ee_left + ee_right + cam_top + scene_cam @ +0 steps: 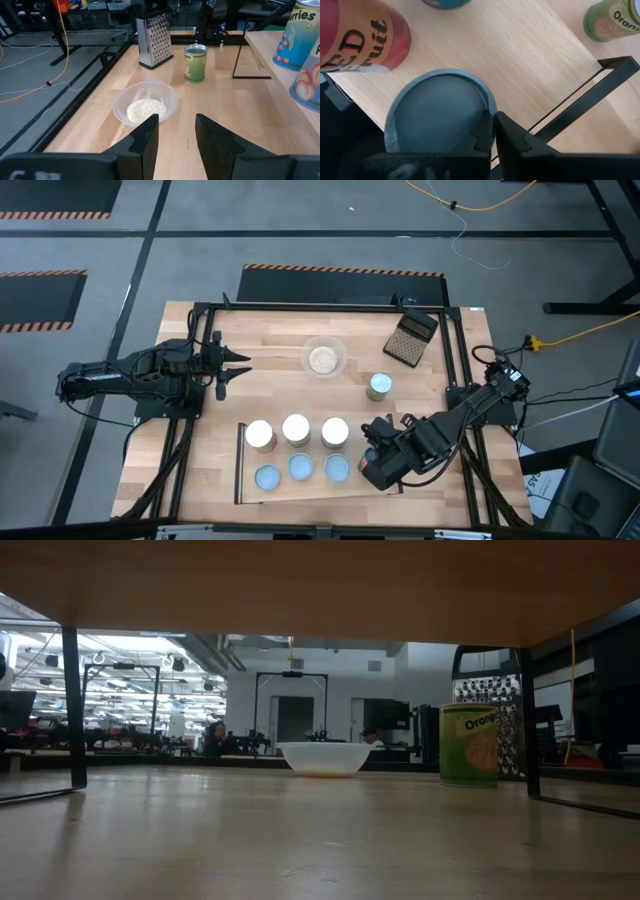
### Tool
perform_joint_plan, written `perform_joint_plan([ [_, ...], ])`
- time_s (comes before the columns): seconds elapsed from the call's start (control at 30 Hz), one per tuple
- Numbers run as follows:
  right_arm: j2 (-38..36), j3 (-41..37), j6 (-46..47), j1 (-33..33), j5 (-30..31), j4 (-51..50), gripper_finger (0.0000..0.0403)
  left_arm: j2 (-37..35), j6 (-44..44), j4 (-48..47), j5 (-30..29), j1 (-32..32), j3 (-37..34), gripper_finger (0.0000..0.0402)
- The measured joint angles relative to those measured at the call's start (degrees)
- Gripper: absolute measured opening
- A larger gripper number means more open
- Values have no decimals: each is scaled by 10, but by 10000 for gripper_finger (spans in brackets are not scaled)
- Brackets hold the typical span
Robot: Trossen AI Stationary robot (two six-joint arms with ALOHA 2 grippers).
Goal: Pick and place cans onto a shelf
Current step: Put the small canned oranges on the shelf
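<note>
Currently, the right gripper [378,442] pinches the rim of a can at 3 o'clock of the light-wood, black-barred shelf [240,465], which holds seven cans. The green-labelled cylindrical tin [380,386] stands apart at 1 o'clock. Risk: closed fingers moving may topple neighbouring cans.

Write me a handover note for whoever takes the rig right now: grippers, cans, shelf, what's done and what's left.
Left gripper: open, empty, waiting at the table's left side, facing the bowl of grains.
Right gripper: shut on a can's rim, at the shelf's right end beside the nearest blue-topped can.
Shelf: seven cans on it in rows of three and four, white tops behind, blue tops in front.
Left to do: the green-labelled can stands off the shelf, near the grater. The rightmost slot in the back row looks free.
</note>
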Motion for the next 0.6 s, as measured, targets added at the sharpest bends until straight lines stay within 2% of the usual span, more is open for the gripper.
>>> perform_joint_plan([
  [0.33, 2, 0, -2, 0, -13, 5, 45, 0, 0, 0, 0, 0, 0, 121],
  [0.6, 2, 0, -2, 0, -20, 9, 48, 0, 0, 0, 0, 0, 0, 121],
])
